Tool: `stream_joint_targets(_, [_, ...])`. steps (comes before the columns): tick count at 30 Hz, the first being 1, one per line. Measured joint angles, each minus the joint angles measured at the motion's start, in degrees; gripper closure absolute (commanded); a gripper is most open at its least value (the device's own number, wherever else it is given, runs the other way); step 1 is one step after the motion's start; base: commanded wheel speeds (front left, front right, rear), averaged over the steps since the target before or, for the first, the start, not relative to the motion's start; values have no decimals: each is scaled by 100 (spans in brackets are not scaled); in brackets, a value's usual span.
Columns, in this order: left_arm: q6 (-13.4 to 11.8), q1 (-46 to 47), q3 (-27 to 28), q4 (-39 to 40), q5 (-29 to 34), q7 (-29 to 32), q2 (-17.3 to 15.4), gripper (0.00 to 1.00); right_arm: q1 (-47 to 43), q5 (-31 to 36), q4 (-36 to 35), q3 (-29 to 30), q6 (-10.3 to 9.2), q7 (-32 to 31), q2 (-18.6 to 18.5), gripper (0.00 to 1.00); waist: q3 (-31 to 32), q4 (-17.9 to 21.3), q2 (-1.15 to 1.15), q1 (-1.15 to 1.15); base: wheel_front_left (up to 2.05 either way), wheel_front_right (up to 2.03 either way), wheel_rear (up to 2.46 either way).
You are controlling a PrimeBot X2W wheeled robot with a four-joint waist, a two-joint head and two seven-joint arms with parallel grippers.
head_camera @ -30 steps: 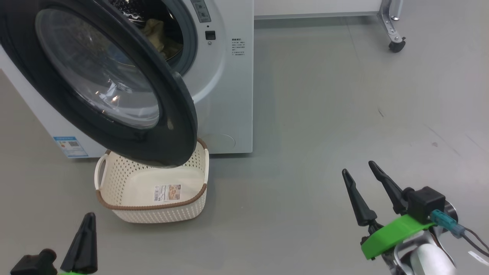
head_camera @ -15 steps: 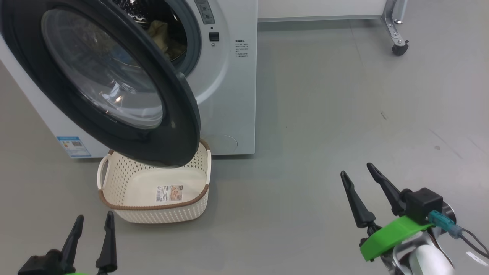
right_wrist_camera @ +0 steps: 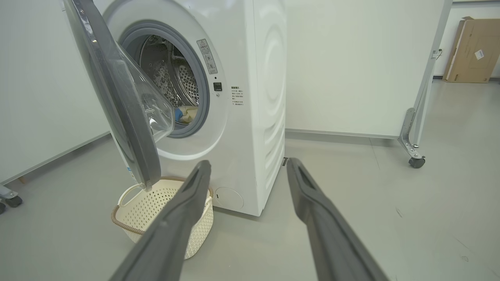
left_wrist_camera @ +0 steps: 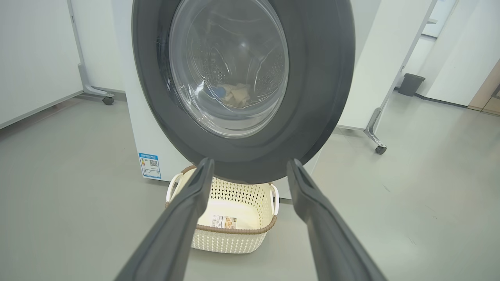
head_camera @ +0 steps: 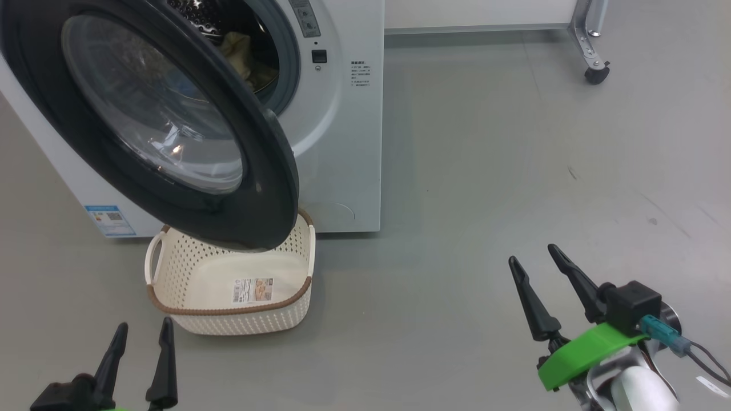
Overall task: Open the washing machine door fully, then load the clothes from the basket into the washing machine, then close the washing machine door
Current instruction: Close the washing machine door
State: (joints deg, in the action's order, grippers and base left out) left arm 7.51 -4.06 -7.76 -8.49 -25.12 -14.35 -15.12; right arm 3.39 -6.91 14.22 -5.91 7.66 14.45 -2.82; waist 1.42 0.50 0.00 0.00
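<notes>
Left end effector [head_camera: 144,326] at 7 o'clock: fingers wide, nothing held. Right end effector [head_camera: 533,254] at 4 o'clock: wide, nothing held. Basket [head_camera: 228,311] on floor, 8 o'clock, beneath part-open washing machine door [head_camera: 268,188]. Washing machine [head_camera: 342,142] at 11 o'clock, clothes [head_camera: 237,48] inside drum.

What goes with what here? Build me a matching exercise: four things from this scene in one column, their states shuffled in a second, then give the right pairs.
Things
1. washing machine door
2. basket
3. clothes
4. left gripper

States
a. empty, standing on the floor
b. lying inside the washing machine
c. swung open, its lower edge over the basket
d. open, holding nothing

Pairs: 1-c, 2-a, 3-b, 4-d
</notes>
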Motion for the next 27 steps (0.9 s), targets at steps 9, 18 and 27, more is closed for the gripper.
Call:
stream_joint_targets(9, [0,-1,-25,-25,0,0,27,0,0,0,1,0,0,0,0,0,9,-15,0,0,0,0,0])
stream_joint_targets(18, [0,-1,-30,-30,26,0,41,0,0,0,9,-10,0,0,0,0,0,-9,0,0,0,0,0])
stream_joint_targets(27, [0,-1,-88,-56,35,0,43,0,0,-7,57,-54,0,0,0,100,-7,3,0,0,0,0,0])
